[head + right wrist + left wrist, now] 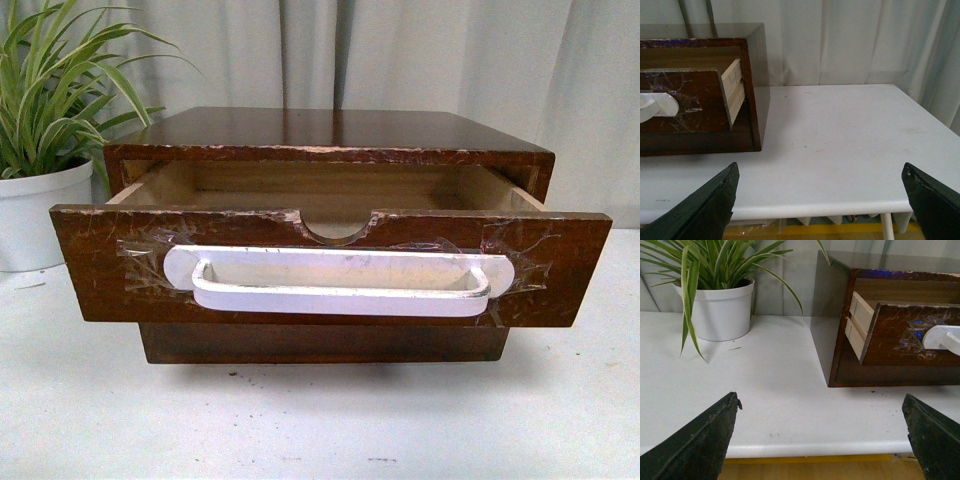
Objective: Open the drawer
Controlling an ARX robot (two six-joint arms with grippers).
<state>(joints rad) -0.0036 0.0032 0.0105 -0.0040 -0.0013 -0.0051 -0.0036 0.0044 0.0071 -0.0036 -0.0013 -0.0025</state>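
The drawer (90,270) has a dark brown front with a long white taped-on handle (340,283) and a half-round notch in its top edge. It stands pulled well out of the dark wood cabinet (330,130), showing its pale wood interior. It also shows in the left wrist view (900,335) and the right wrist view (685,105). Neither gripper shows in the front view. My left gripper (822,407) is open and empty over the table's front edge, left of the cabinet. My right gripper (821,170) is open and empty over the front edge, right of the cabinet.
A striped-leaf plant in a white pot (35,215) stands left of the cabinet, also in the left wrist view (720,310). The plain lower drawer front (320,342) sits under the open drawer. White table (840,135) spreads right of the cabinet. Grey curtain hangs behind.
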